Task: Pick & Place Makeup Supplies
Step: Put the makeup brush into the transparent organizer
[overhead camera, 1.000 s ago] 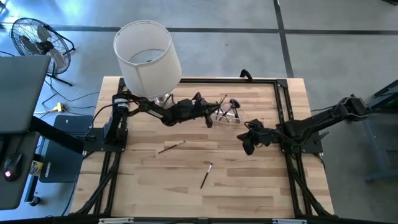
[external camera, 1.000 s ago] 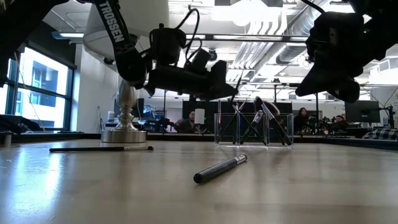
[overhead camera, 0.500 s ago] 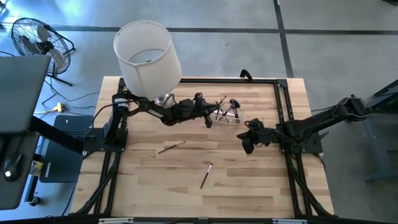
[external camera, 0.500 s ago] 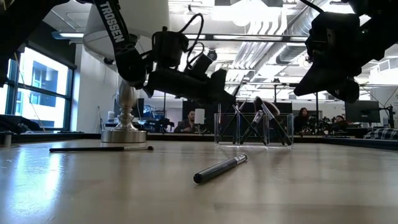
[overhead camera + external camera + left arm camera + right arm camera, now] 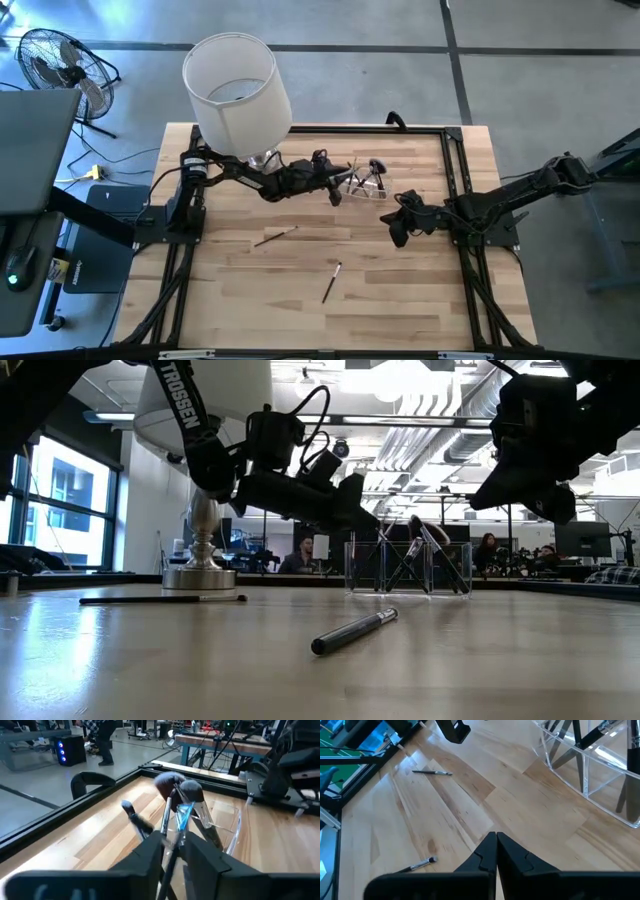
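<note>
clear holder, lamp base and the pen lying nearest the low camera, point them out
clear holder [image 5: 408, 567], low view, on its front wall
lamp base [image 5: 199, 577], low view, on the round metal foot
pen [image 5: 354, 630], low view, on the middle of its dark barrel

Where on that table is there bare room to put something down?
The near edge past the pencil and the near corners are bare wood. It is crowded at the far middle: lamp, clear holder, left pincer letting go of a brush, right pincer.

Brushes standing in clear holder [image 5: 366, 184] behind table [image 5: 400, 310] centre, two brushes [image 5: 331, 282] lying nearer front
</note>
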Robot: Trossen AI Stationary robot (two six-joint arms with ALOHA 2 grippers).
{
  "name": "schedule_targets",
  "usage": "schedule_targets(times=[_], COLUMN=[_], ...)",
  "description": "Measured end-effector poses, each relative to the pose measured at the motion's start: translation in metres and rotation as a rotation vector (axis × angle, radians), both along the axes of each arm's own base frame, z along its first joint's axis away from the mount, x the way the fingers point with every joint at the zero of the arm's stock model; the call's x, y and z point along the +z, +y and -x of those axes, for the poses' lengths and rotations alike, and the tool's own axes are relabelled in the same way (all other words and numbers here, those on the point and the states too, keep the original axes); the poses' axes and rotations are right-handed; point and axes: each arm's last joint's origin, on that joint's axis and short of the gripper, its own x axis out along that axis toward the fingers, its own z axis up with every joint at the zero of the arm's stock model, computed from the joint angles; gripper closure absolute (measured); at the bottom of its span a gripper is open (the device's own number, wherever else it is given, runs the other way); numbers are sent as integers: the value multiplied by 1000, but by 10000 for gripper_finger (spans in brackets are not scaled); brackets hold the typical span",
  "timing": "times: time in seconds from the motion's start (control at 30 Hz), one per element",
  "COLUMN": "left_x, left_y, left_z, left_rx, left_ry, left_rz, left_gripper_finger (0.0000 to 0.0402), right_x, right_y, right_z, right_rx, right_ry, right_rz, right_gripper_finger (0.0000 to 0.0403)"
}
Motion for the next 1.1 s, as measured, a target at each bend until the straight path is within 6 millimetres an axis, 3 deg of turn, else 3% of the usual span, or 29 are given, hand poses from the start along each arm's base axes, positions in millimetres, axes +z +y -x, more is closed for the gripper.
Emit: schedule_targets(times=[0.3,0.5,0.83,1.1], left_x=[1,28,74,110], left_y=[0,-11,-64,-129], left_z=[0,1,9,4], left_rx=[2,-3,109,187], left_ry=[-13,-80,-82,155], left_rz=[9,-41,-144,-166], left_gripper_finger=[257,255,254,254], right_x=[0,0,0,0], right_y=[0,0,2,3], right_z=[0,0,0,-1], right_rx=[8,17,79,150], right_ry=[-5,-3,14,22], right_rz=[-5,1,10,35], right_gripper_finger=[402,398,395,400])
